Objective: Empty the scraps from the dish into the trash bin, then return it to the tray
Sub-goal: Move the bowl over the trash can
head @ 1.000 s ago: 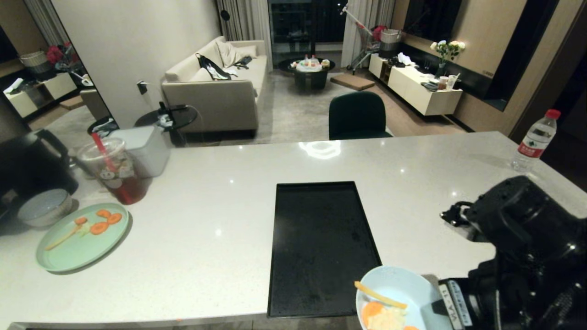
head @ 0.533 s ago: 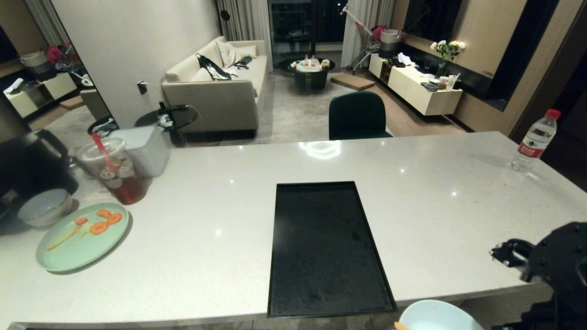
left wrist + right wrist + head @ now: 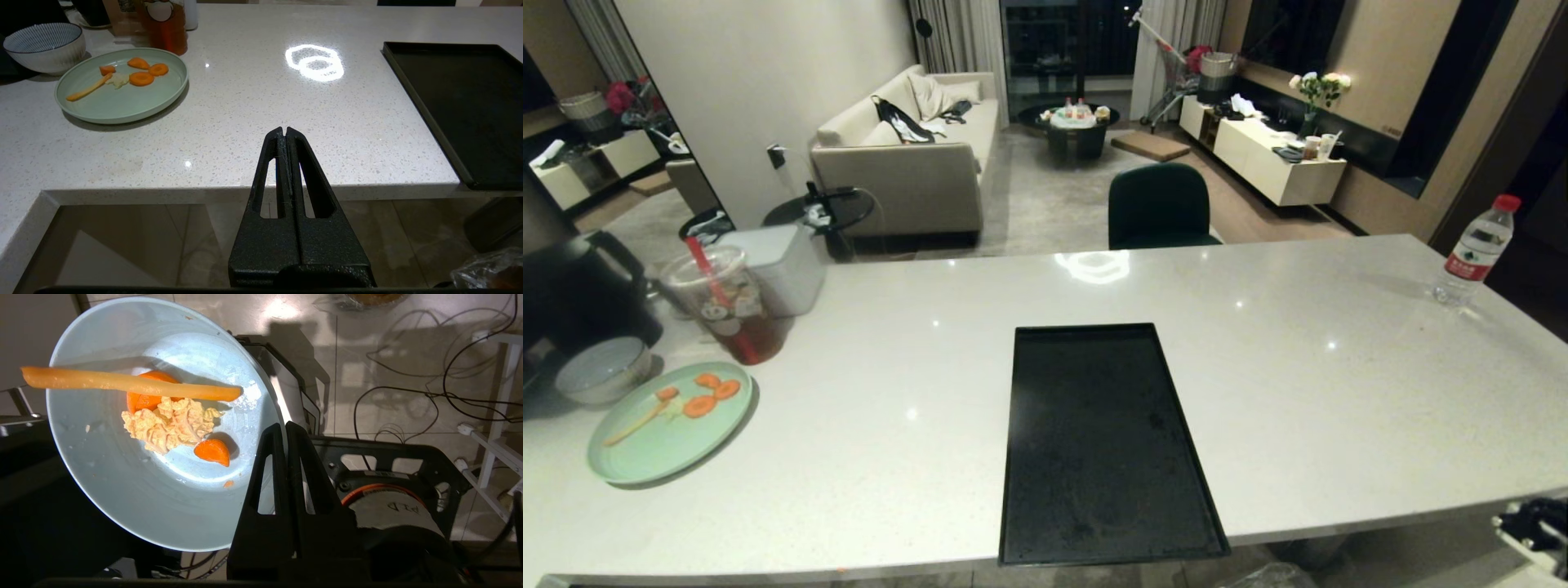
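Below the counter's near edge, the right arm carries the dish of scraps.

Head view: flat matte-black rectangular tray [image 3: 1104, 441] lies bare at the white stone counter's [image 3: 1339, 384] near edge; writing on the clear red-capped bottle [image 3: 1474, 249] at the far right corner is unreadable. Left wrist view: left gripper [image 3: 285, 132], fingers pressed together and holding nothing, hangs before that near edge. Right wrist view: right gripper [image 3: 283, 428], narrow, pinches the rim of the small round pale-blue dish [image 3: 122, 490], which extends away from the fingertips over the floor; orange carrot scraps [image 3: 171, 416] lie inside.
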`<state>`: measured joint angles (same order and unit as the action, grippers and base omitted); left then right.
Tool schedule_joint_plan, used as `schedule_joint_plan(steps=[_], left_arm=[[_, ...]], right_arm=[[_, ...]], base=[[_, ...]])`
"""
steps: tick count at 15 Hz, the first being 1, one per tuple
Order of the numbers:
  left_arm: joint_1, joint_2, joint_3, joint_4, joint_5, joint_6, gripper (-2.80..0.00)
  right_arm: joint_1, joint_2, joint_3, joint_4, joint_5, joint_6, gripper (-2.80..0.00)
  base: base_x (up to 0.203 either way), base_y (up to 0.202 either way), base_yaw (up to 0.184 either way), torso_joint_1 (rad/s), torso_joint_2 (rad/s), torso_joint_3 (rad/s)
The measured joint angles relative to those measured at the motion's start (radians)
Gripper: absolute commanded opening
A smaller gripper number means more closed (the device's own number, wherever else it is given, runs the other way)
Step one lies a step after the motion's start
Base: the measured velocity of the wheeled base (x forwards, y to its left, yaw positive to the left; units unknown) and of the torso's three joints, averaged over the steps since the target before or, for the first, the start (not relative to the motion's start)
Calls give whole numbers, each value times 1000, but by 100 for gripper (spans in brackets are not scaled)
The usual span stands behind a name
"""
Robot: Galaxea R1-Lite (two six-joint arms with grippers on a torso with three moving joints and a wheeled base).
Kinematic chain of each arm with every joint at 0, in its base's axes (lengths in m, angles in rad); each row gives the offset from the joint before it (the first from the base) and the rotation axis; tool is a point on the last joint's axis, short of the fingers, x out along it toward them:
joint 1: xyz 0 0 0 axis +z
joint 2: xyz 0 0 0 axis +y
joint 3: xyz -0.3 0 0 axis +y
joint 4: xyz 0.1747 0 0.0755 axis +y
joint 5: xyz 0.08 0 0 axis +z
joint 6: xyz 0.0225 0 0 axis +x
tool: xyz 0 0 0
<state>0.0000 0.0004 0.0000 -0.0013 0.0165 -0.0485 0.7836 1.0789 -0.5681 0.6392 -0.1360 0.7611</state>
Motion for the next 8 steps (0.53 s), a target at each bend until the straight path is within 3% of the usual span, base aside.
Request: schedule_joint_plan(steps=[8], left_arm=[[0, 0, 0, 0, 0, 0, -280]], right_arm=[[-2, -142, 62, 75, -7, 33, -280]], base=[[0, 0, 0, 0, 0, 0]])
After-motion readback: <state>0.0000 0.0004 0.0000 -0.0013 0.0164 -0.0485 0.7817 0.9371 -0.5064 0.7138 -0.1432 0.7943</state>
